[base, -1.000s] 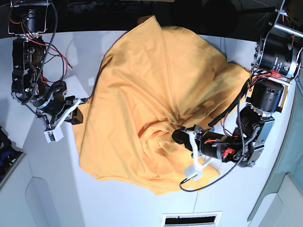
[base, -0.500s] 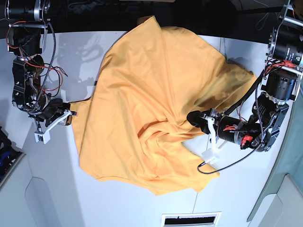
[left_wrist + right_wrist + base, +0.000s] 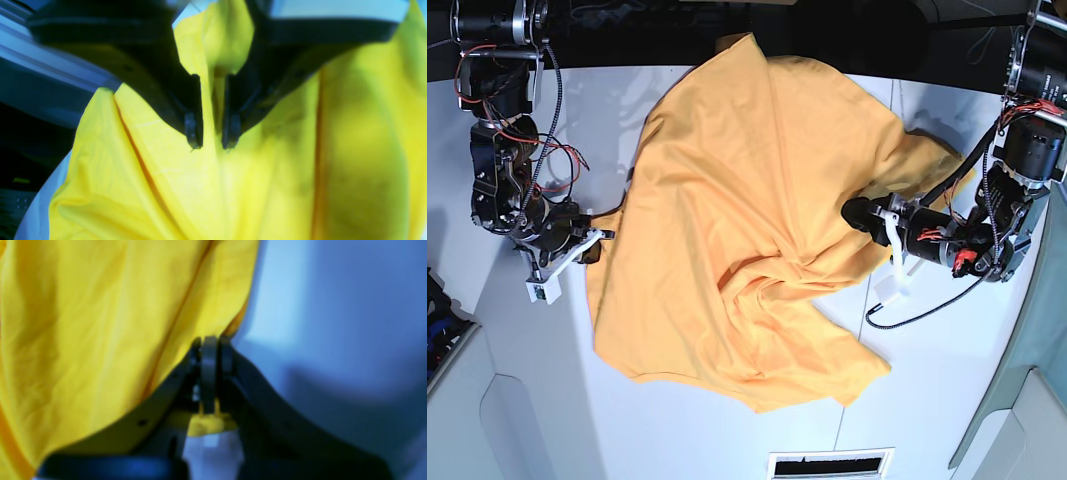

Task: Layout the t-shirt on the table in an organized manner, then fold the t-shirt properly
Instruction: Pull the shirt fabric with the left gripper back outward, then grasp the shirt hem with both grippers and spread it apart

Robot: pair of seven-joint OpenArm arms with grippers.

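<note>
The orange-yellow t-shirt lies rumpled across the middle of the white table, with creases bunching toward its right side. On the right of the base view, my left gripper is part open over a fold there. In the left wrist view, that fold of the t-shirt shows between the part-open black fingers of the left gripper. My right gripper is at the shirt's left edge. Seen from the right wrist, the right gripper is shut, with a bit of the t-shirt edge pinched behind its tips.
A vent slot sits at the table's near edge. A black cable loops below the left arm onto the table. The shirt's far corner overhangs the dark back edge. A thin seam runs down the table's right part.
The left gripper has pulled its fold up and to the right, drawing the shirt's right side outward. The right gripper stayed closed on the left edge and moved lower.
</note>
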